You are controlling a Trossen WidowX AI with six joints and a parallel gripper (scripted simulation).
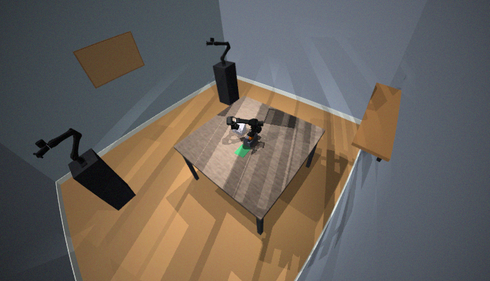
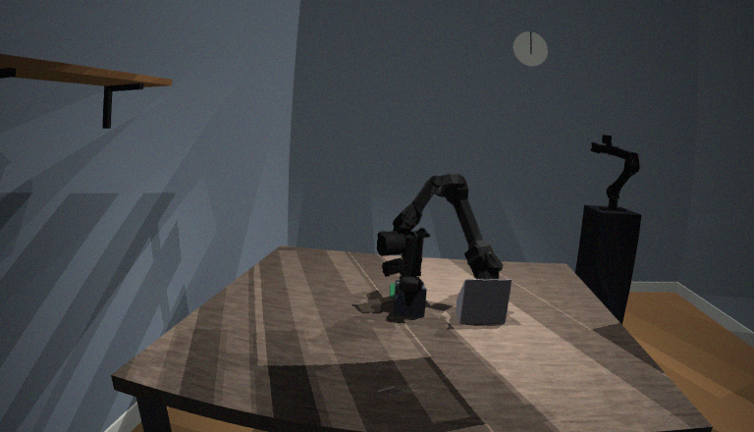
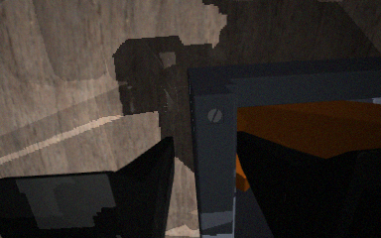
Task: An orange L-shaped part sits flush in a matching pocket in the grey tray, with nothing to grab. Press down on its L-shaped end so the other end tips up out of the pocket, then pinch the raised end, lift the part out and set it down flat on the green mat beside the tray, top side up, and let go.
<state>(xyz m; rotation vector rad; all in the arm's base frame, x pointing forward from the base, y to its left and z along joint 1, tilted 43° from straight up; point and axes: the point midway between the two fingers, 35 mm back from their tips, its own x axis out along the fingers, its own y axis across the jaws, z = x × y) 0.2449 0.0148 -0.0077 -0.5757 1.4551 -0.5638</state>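
The hand (image 1: pixel 251 136) (image 2: pixel 409 298) (image 3: pixel 203 141) is reaching down at the grey tray (image 1: pixel 248 143) (image 2: pixel 417 308) (image 3: pixel 214 159), its 2 fingers standing apart, 1 overlapping the orange part (image 1: pixel 251 138) (image 3: pixel 298 124) in the wrist view.

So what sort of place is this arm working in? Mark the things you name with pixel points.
Probably a robotics lab or test room: two more black arms stand on pedestals (image 1: pixel 226 86) (image 2: pixel 606 260) along the walls, and the working arm (image 1: pixel 244 121) (image 2: pixel 469 219) is mounted on a wood-topped table (image 1: pixel 267 187) (image 2: pixel 545 371).
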